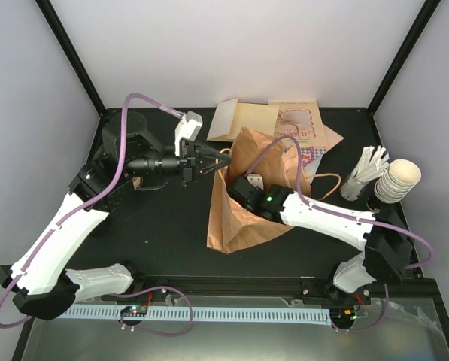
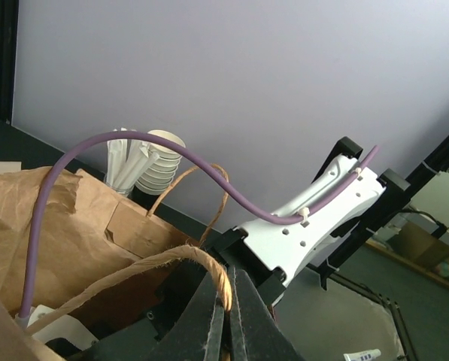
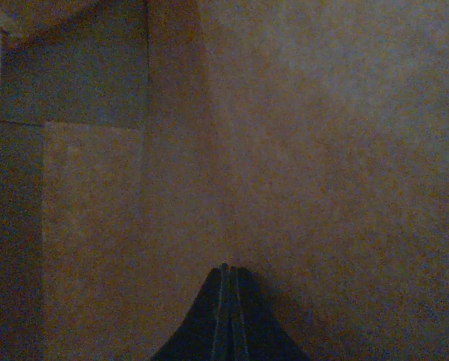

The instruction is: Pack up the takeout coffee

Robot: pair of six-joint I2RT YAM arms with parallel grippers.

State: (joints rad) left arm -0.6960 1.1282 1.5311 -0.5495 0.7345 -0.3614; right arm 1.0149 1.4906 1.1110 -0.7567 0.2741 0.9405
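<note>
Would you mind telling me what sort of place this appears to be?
Probably a robot test cell staged as a takeout counter: plain white panels in a black frame, with a brown paper bag, stacked paper cups and wrapped straws.

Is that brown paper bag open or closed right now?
Open. The left gripper pinches the bag by its handle, and the right gripper is inside, facing brown paper walls.

Takeout coffee out of sight (perhaps inside paper bag [image 1: 235, 226]).
</note>
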